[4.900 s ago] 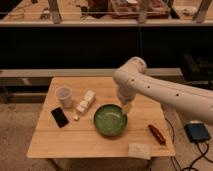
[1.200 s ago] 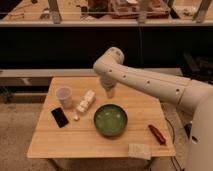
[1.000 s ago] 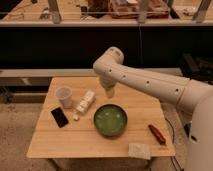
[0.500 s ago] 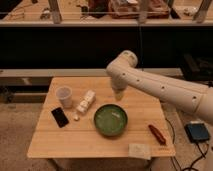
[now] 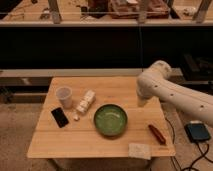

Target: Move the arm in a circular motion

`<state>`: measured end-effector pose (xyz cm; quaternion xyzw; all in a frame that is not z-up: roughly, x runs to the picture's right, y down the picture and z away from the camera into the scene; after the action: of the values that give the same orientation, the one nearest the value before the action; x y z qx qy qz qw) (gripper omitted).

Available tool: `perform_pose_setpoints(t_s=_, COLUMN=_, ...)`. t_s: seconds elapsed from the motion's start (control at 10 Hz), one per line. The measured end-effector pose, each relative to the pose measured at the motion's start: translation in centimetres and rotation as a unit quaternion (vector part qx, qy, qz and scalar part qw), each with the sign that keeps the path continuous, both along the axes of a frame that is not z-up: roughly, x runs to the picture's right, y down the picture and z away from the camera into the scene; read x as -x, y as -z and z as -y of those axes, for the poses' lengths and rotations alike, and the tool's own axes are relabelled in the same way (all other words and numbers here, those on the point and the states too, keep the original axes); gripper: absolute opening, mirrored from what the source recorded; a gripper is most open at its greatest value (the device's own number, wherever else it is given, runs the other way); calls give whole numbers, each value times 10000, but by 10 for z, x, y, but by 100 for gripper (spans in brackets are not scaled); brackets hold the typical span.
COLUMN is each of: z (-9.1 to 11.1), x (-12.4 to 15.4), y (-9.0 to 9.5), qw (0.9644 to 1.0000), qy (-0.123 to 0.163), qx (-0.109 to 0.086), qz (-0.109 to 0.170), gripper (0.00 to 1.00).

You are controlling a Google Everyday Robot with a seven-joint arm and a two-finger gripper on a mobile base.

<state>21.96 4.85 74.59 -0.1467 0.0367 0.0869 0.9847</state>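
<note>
The cream-white arm [image 5: 186, 101] comes in from the right edge, a thick rounded tube with small dark dots. Its bulbous elbow joint [image 5: 154, 79] stands above the right back part of the wooden table [image 5: 80, 145]. The gripper [image 5: 142, 102] hangs down below the elbow, above the table top. It is to the right of and behind the green bowl [image 5: 110, 120], and touches nothing that I can see.
On the table are a clear cup [image 5: 64, 96], a black phone [image 5: 60, 117], a white lying object [image 5: 85, 102], a red tool [image 5: 157, 134] and a beige pad [image 5: 139, 150]. A dark device [image 5: 198, 132] lies on the floor at right. A long dark shelf runs behind.
The arm's elbow and gripper have swung right, from above the table's middle behind the bowl to over its right side. The objects on the table have not moved.
</note>
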Motion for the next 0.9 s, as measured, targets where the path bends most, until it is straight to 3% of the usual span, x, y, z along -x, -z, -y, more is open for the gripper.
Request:
perform_pose_setpoints(t_s=0.2, z=-48, x=-38, y=24, qw=9995, qy=-214, qx=179, qz=-118, gripper=65)
perform_pose_setpoints(t_s=0.5, z=-93, x=-53, y=48, qw=9990, qy=80, qx=414, qz=120, gripper=65)
perform_pose_setpoints(t_s=0.7, z=-100, x=-40, y=51, qw=9973, qy=394, qx=507, qz=347, gripper=65)
perform_pose_setpoints(t_s=0.9, z=-95, x=-8, y=44, qw=9927, qy=825, qx=612, qz=633, gripper=65)
